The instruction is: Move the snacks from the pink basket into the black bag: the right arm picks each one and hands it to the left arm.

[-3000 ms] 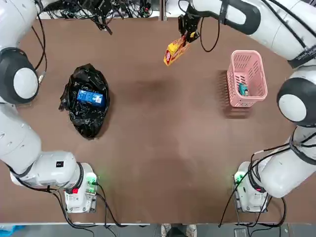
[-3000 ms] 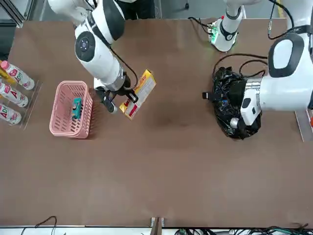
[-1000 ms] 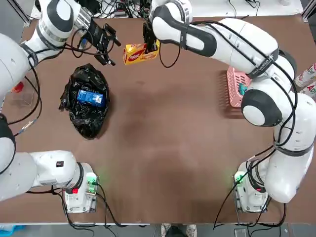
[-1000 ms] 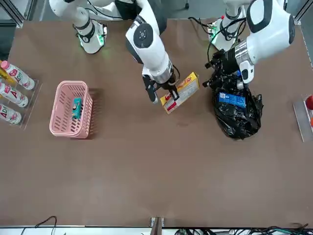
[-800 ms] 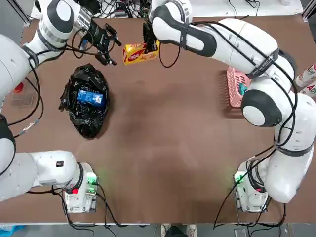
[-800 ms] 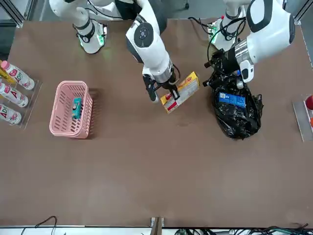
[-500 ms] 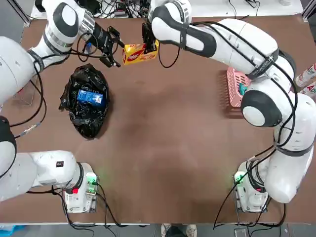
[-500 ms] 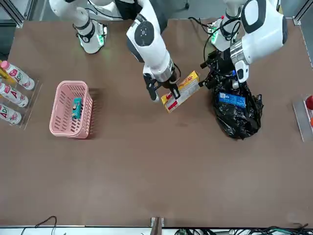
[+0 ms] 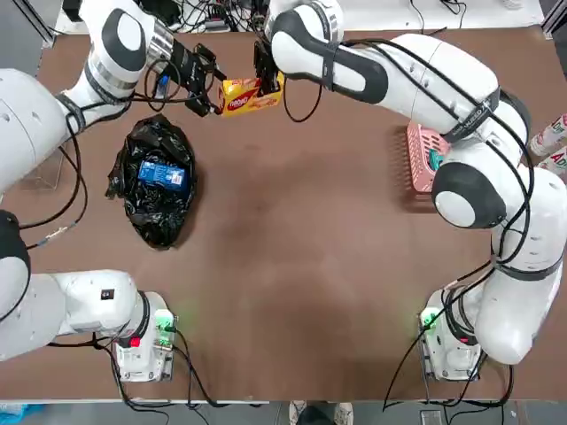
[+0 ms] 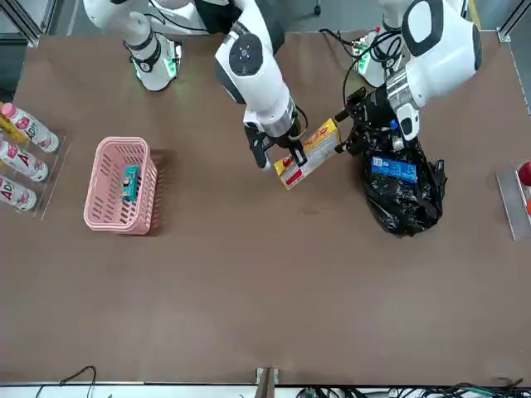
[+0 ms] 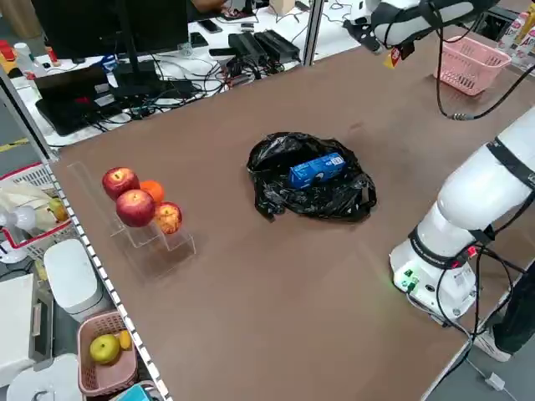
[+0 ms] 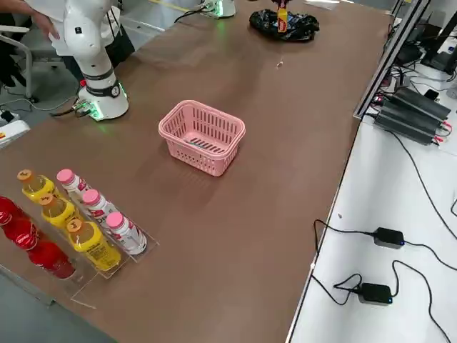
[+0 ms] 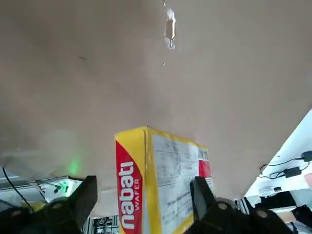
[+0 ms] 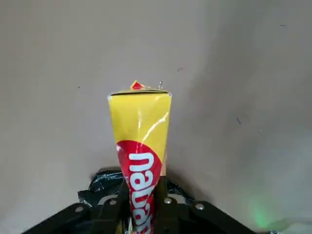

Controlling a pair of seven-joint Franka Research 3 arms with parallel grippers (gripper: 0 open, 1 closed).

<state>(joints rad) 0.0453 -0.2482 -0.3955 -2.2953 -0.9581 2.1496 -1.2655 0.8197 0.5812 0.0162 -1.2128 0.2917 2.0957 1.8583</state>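
Two end effectors meet at the yellow packet (image 9: 251,95), which hangs in the air above the brown table (image 9: 301,266), just beyond the far end of the black bag (image 9: 158,181). The right end effector (image 9: 264,78) is clenched on the packet's end farthest from the bag, as its own wrist view shows. The left end effector (image 9: 211,87) has its fingers spread to either side of the packet's bag-side end; they are not closed on it, with gaps showing between fingers and packet in the left wrist view. The blue packet (image 9: 161,173) lies on top of the black bag. The pink basket (image 10: 119,184) stands well apart from the bag, across the table on the right arm's side, with the small teal packet (image 10: 129,182) inside. Bottles (image 10: 23,157) stand in rows beyond the basket, away from the bag.
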